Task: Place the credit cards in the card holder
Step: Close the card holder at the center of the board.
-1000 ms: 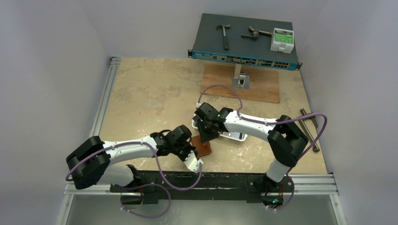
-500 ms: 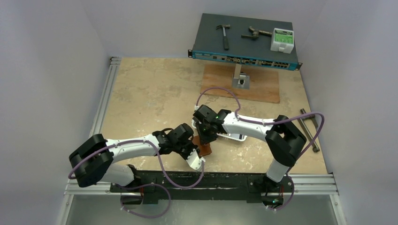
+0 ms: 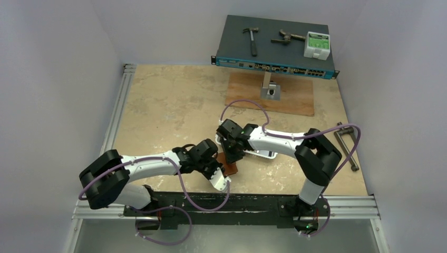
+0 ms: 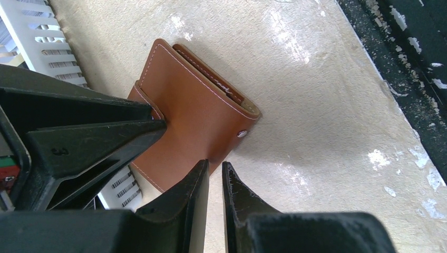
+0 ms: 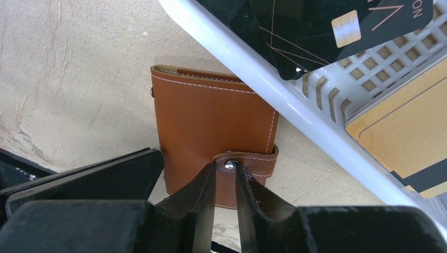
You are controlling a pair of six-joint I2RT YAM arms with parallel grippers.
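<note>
The card holder [image 4: 195,108], a brown leather wallet, lies folded and snapped shut on the table beside a white slotted tray [image 5: 274,89]. Black credit cards [image 5: 316,26] and an orange-yellow one [image 5: 400,132] lie in that tray. My right gripper [image 5: 225,169] reaches down onto the wallet's snap tab [image 5: 258,161], jaws a narrow gap apart with the metal snap between the tips. My left gripper [image 4: 215,167] sits at the wallet's near edge. Its jaws are a slit apart with only table showing between them. From above, both grippers meet over the wallet [image 3: 230,168].
A network switch [image 3: 274,52] at the back carries a hammer [image 3: 252,39] and a white box [image 3: 316,45]. A wooden board [image 3: 295,97] lies before it. A metal tool [image 3: 345,145] rests at the right. The black front rail [image 3: 211,203] runs close in front of the wallet.
The right gripper's jaws have narrowed over the snap tab. The right arm has shifted slightly down. The wallet stays in place.
</note>
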